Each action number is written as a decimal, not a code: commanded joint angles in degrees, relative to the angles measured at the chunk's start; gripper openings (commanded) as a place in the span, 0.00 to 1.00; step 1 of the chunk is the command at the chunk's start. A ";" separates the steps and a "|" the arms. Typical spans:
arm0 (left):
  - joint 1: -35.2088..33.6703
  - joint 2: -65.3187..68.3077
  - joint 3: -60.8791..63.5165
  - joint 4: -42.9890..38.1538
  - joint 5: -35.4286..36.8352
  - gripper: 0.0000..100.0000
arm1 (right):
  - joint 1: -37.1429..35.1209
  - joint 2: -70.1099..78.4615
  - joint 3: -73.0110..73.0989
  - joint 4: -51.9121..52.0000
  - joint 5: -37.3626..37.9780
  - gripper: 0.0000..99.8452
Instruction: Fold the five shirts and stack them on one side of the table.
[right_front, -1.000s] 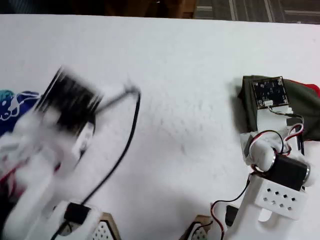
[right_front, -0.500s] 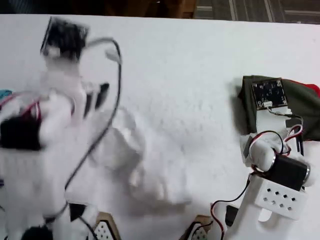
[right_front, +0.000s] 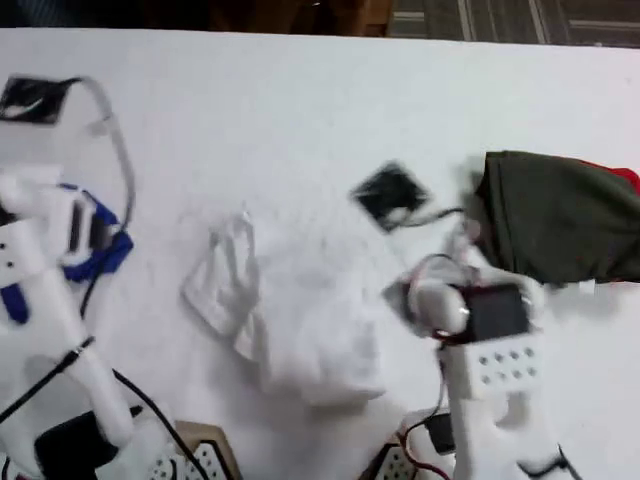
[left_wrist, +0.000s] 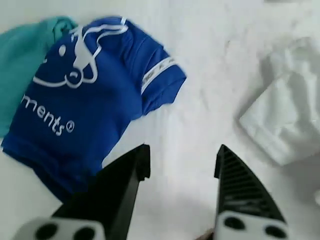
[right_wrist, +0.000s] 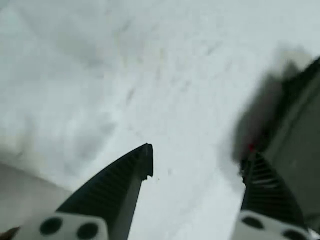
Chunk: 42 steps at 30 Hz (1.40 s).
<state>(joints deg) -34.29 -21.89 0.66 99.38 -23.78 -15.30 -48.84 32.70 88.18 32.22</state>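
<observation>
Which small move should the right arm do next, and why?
Probably carry the open right pincer over to the crumpled white cloth shirt and its near edge: that shirt lies unfolded in the middle, while the folded dark green shirt sits off to one side.

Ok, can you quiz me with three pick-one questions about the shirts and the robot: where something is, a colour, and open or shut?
1. Where is the white shirt?
A. in the middle of the table
B. hanging off the edge
C. held up in the air

2. What colour is the shirt next to the teal shirt?
A. red
B. yellow
C. blue

3. How is the left gripper?
A. open and empty
B. shut on a shirt
C. shut and empty

Answers:
1 A: the high view shows it lying crumpled mid-table.
2 C: the blue shirt lies against the teal one in the left wrist view.
3 A: its fingers stand apart with bare table between them.
</observation>
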 joint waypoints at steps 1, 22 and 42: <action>-10.73 -0.26 2.51 0.88 -4.48 0.23 | -9.80 6.20 -1.41 -1.45 0.53 0.29; -38.51 0.09 21.41 -14.95 -14.86 0.23 | -41.63 49.27 -32.79 8.22 0.62 0.29; -38.24 0.09 21.41 -16.62 -14.68 0.23 | -28.70 60.62 -39.03 8.40 -1.41 0.01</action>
<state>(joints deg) -72.18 -21.54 22.11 83.38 -38.37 -47.47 12.79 -2.55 95.91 31.60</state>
